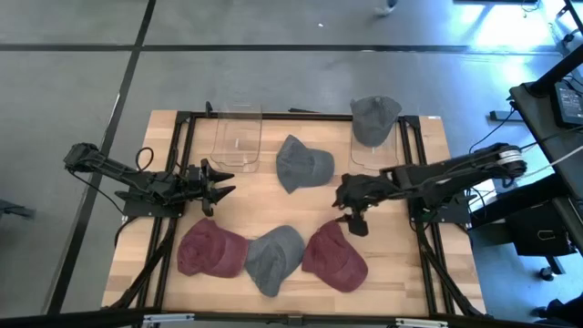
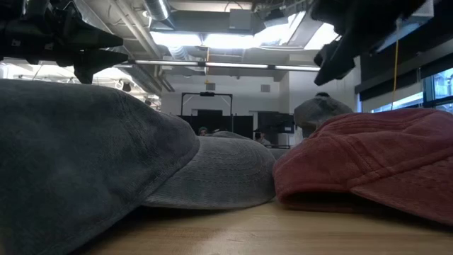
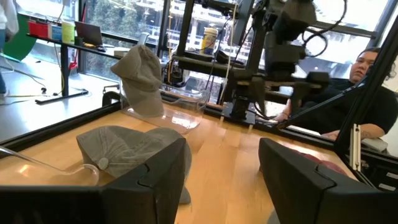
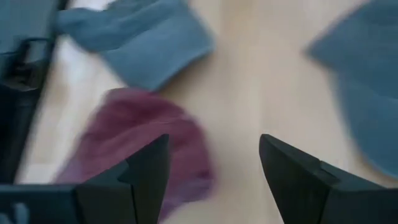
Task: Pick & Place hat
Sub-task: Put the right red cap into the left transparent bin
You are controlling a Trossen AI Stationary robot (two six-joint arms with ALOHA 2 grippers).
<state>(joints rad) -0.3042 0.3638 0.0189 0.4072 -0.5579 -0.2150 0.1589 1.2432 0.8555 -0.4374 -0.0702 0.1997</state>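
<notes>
Several caps lie crown-up on the wooden table: a maroon cap (image 1: 210,250), a grey cap (image 1: 273,260) and a second maroon cap (image 1: 333,259) along the near side, and another grey cap (image 1: 301,164) at the middle. One more grey cap (image 1: 374,118) sits on the right clear bin. My right gripper (image 1: 352,217) is open and hovers just above the far edge of the right maroon cap (image 4: 140,146), touching nothing. My left gripper (image 1: 221,181) is open and waits at the table's left, pointing toward the middle grey cap (image 3: 127,146).
An empty clear bin (image 1: 239,137) stands at the far edge, left of the bin with the cap (image 3: 140,71). Black frame rails (image 1: 179,164) run along both sides of the table. A person (image 3: 367,68) sits beyond the table's right side.
</notes>
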